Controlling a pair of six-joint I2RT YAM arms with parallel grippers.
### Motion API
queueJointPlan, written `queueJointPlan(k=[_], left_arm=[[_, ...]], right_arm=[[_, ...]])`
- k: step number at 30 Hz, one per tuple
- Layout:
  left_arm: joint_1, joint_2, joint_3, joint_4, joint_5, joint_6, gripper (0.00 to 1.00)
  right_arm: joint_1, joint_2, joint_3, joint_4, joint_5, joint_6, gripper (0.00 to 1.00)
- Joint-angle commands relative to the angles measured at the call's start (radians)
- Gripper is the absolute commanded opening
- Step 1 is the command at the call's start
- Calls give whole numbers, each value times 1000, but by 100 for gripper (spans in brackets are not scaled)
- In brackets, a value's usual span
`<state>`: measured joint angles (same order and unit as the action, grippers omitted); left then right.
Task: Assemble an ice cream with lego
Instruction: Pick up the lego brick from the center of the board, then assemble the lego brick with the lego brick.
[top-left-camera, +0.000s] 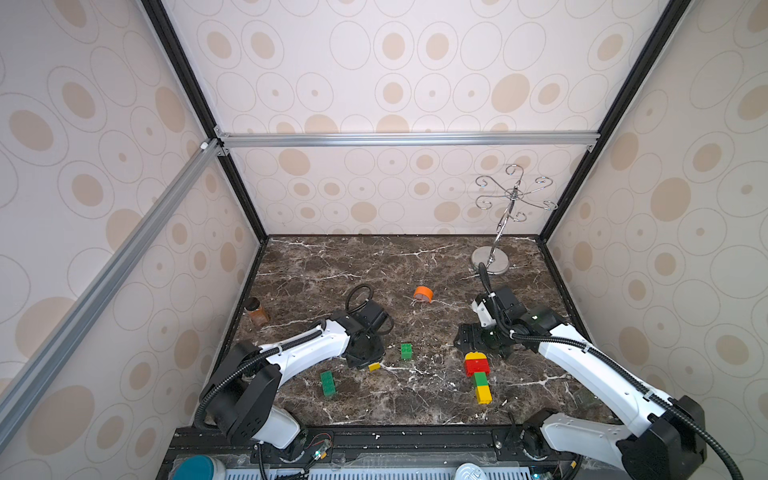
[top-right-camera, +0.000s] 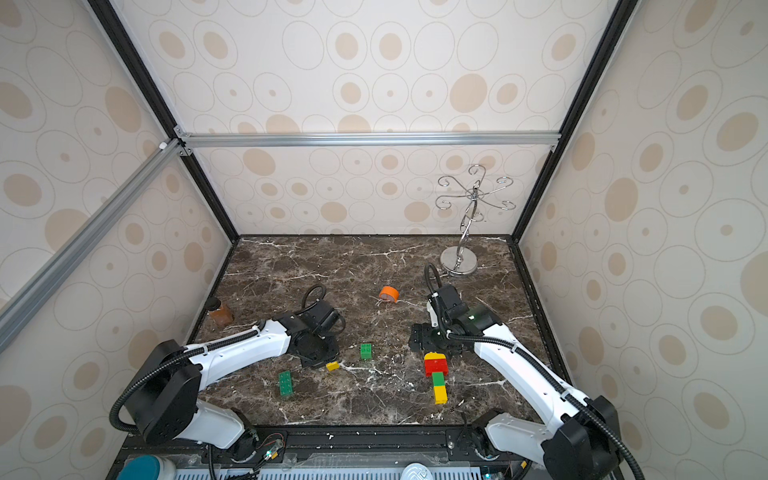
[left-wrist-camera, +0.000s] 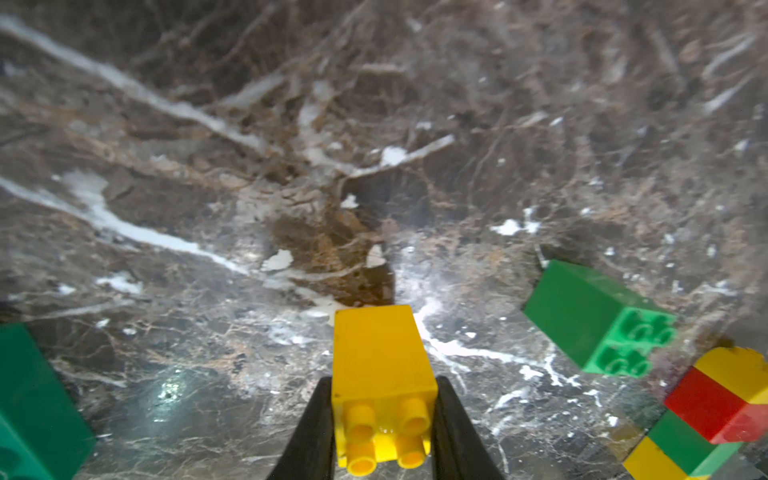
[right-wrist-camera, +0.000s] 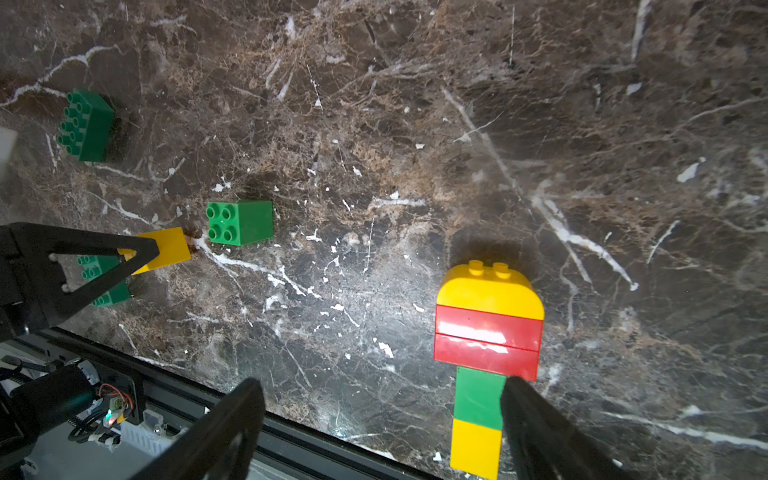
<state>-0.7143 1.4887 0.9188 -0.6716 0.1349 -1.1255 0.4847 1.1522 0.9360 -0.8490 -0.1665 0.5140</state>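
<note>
Lego — the yellow brick (left-wrist-camera: 380, 353) — sits pinched in the left gripper (left-wrist-camera: 383, 380), at 8 o'clock of the green square brick (top-left-camera: 406, 351); right gripper (right-wrist-camera: 382, 384) gapes wide at 12 o'clock of the brick stack (top-left-camera: 478, 376).

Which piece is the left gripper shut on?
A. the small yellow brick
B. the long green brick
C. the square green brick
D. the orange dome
A: in the left wrist view the left gripper clamps the small yellow brick from both sides, while the square green brick lies apart from it on the table.
</note>
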Motion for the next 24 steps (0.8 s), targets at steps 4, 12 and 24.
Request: queueJointPlan(k=[4, 12, 24], left_arm=[[-75, 61, 255, -156, -98, 86, 13], [-144, 181, 449, -220, -114, 130, 13], [-166, 265, 497, -204, -66, 148, 12]], right_arm=[[-40, -38, -40, -16, -31, -12, 92], [-73, -51, -62, -7, -65, -16, 92], [-113, -73, -75, -15, -92, -34, 92]])
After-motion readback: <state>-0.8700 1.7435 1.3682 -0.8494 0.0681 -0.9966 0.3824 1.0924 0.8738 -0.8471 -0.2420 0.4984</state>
